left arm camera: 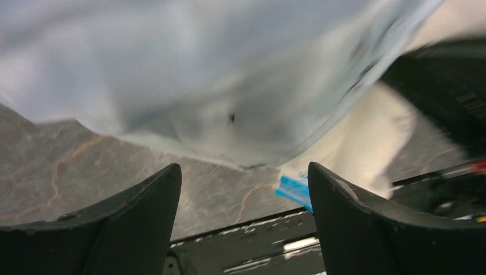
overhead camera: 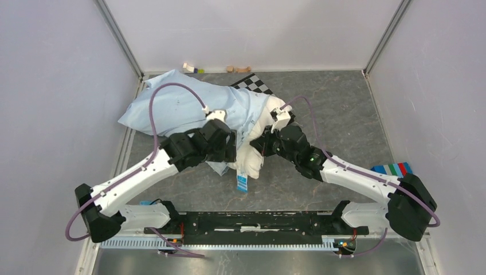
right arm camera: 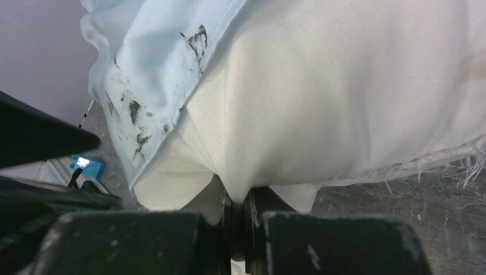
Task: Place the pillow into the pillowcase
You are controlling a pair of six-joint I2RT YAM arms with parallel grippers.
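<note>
From above, the pillow (overhead camera: 250,157) sits mostly inside the pillowcase (overhead camera: 172,106). Its long axis runs away from both grippers to the far left, and its bare cream end pokes out between the left gripper (overhead camera: 229,150) and the right gripper (overhead camera: 259,144). The left wrist view shows the left jaws spread on nothing, with the pillowcase hem just ahead. The right wrist view shows the right jaws pressed together, pinching a pillow fold at their tips, so the right arm looks better placed to push it in.
</note>
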